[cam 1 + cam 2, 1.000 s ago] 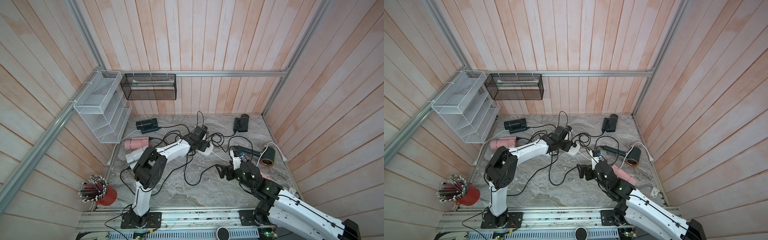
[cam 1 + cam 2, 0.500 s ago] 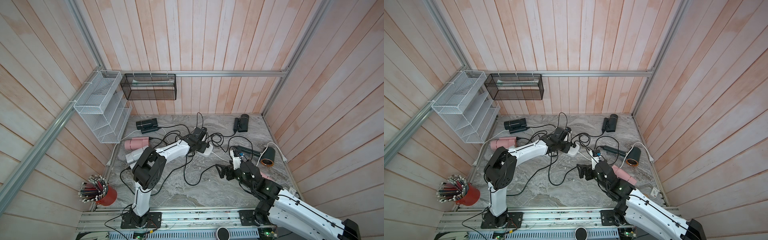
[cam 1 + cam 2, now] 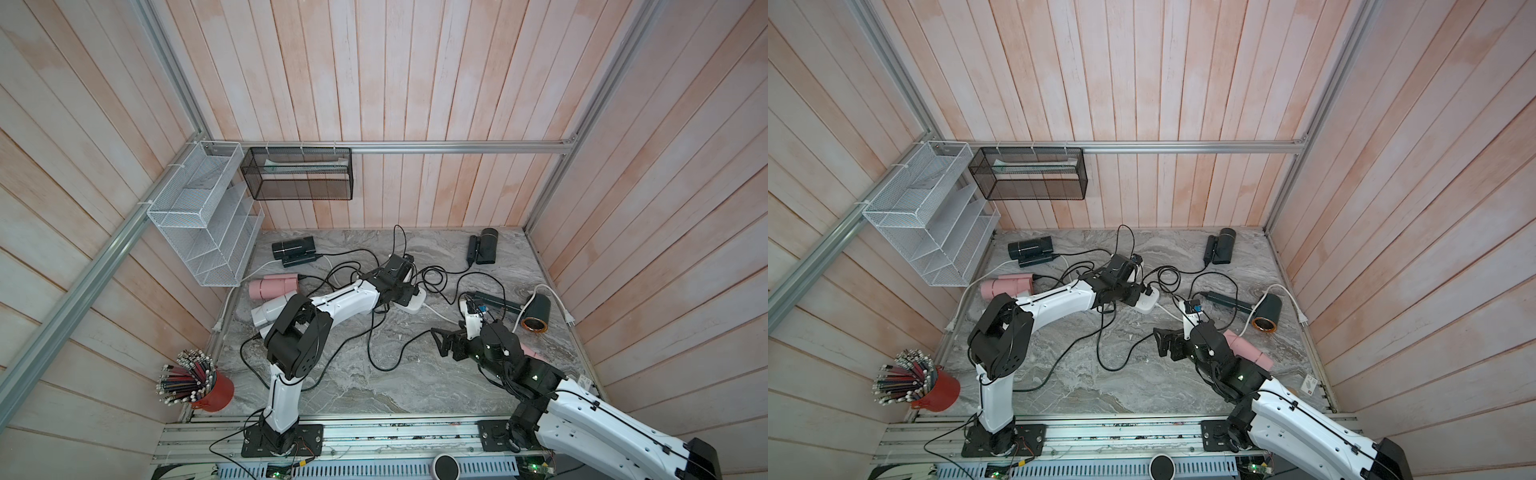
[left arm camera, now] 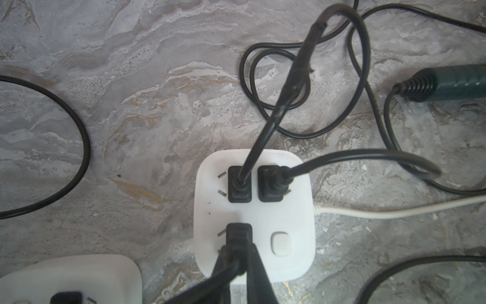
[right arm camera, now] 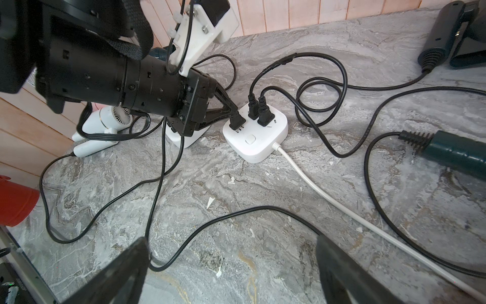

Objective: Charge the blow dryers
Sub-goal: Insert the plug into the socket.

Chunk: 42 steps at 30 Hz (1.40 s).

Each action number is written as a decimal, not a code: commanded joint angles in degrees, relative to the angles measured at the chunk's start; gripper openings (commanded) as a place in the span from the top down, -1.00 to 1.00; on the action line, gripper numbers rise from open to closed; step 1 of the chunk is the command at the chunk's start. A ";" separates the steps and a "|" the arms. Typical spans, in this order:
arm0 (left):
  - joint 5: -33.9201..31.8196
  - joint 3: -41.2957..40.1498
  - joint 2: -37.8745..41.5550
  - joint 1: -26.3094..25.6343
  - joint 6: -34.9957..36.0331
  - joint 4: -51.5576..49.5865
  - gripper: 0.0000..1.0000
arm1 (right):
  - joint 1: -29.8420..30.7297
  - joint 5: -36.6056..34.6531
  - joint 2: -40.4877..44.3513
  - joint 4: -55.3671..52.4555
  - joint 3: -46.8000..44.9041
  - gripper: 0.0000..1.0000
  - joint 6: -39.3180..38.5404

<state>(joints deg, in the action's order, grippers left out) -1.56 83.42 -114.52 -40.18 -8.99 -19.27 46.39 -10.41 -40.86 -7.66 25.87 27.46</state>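
My left gripper is shut on a black plug that stands in a socket of the white power strip, beside two other plugs; its prongs still show in the right wrist view at the plug. My right gripper hangs open and empty over bare floor and a black cord. In a top view the blow dryers lie around: black ones, a pink one, a light grey one, a dark one with a copper nozzle. Another pink one lies under my right arm.
A second white power strip sits under my left gripper. Black cords loop across the marble floor, and a white cord runs off the strip. A red pencil cup, white wire rack and black mesh basket line the left and back.
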 commanded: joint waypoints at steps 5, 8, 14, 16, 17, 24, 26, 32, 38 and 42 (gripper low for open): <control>-1.01 -2.51 0.05 -0.18 0.56 0.19 0.82 | -0.25 -0.04 0.98 0.19 -0.99 -0.98 0.40; 0.22 -1.95 -0.59 -0.16 0.48 -0.16 0.82 | -0.25 -0.04 0.87 0.19 -0.93 -0.98 0.40; 1.30 -2.22 -1.18 -0.42 0.21 -0.57 0.82 | -0.25 -0.04 0.70 0.11 -0.82 -0.98 0.40; 1.17 -3.11 -0.91 -0.54 0.12 -0.17 0.82 | -0.25 -0.04 0.78 0.10 -0.88 -0.98 0.39; 0.97 -3.65 -0.80 -0.63 0.12 -0.01 0.82 | -0.25 -0.04 0.78 0.18 -0.93 -0.98 0.40; -0.63 -6.41 -0.79 -1.65 -0.45 1.21 0.82 | -0.25 0.13 0.87 0.37 -1.29 -0.98 0.75; -0.23 -6.72 -0.88 -1.64 -0.70 1.42 0.82 | -0.25 0.05 0.87 0.30 -1.50 -0.98 0.75; 0.33 -7.17 -1.91 -1.65 -1.81 2.06 0.82 | -0.25 -0.04 0.78 0.37 -1.28 -0.98 0.66; 1.57 -8.07 -2.29 -1.19 -2.96 2.57 0.83 | -0.25 0.09 0.35 0.28 -1.02 -0.98 0.43; 2.05 -8.71 -1.98 -0.86 -3.42 3.03 0.83 | -0.25 0.31 0.04 0.76 -0.82 -0.98 0.40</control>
<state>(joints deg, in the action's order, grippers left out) -2.57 77.80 -113.56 -40.88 -11.25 -10.33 46.39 -10.39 -40.62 -7.53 24.99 27.66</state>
